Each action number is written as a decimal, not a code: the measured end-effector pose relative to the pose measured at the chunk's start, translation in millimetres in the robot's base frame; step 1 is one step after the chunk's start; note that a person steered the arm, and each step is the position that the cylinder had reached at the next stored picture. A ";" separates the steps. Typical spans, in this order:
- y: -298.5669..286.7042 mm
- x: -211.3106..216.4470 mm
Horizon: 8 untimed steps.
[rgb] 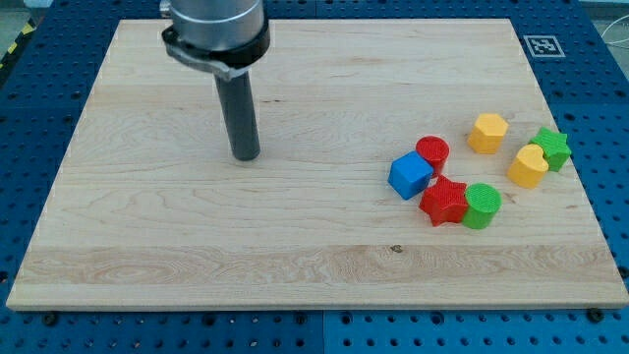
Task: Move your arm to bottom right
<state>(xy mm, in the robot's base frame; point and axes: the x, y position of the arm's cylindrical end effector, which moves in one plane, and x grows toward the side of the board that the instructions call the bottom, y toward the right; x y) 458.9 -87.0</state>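
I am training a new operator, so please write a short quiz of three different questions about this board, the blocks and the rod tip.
1. True or false: my tip touches the blue cube.
2. Which block lies nearest the view's right edge? A) the red cylinder B) the green star C) the red star
3. Fill in: the yellow heart sits beside the ____ star.

Key: 1. False; my tip stands apart, toward the view's left of all blocks. 2. B. 3. green.
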 end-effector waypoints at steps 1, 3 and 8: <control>15.3 51.2; 95.8 137.1; 326.0 96.7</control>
